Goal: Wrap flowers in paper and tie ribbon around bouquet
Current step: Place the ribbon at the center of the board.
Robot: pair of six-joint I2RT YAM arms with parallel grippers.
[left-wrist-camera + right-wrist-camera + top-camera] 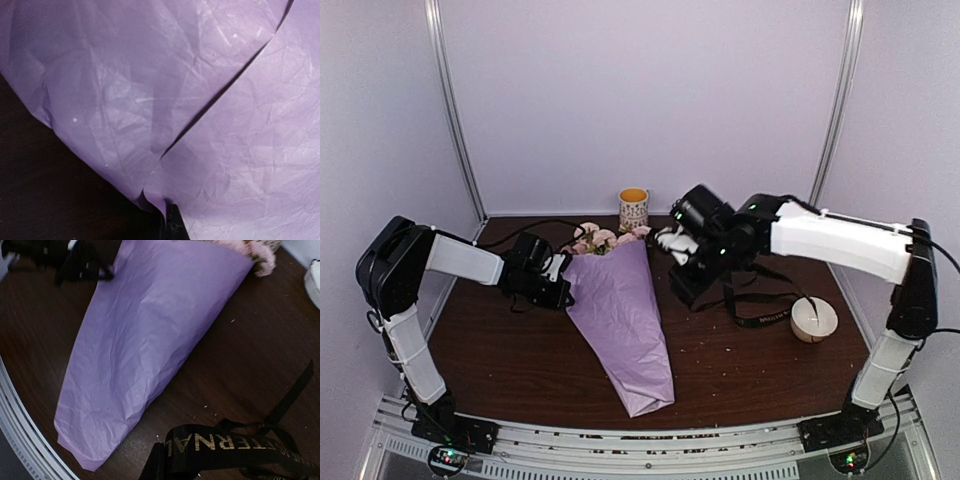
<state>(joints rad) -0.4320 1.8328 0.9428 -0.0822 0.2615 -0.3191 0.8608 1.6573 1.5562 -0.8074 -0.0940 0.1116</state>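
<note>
**Lilac bouquet lies on a dark desk between two arms**

The room is a pale booth with plain walls that carry a lilac tint. A thin metal post (455, 110) stands in the back left corner and a second post (840, 100) in the back right. The desk (520, 360) is dark brown wood, flecked with pale crumbs, and a silver rail (650, 445) runs along its near edge.

On the left, the left arm (460, 258) reaches in low over the desk. The left jaws are together, pinching a puckered edge of the paper (125, 75), which fills the left wrist view.

The bouquet (620, 320) lies flat in the middle of the desk, its crumpled cone tapering toward the rail. The flowers (603, 240) poke out at the far end. Just behind them a patterned mug (633, 210) with a yellow inside stands near the back wall.

To the right, the right arm (835, 240) bends in toward the bouquet. The right jaws are clamped on the ribbon (225, 447), which is black with gold lettering and held up off the wood. The ribbon trails to a round white bowl (814, 318) near the right edge of the desk.
</note>
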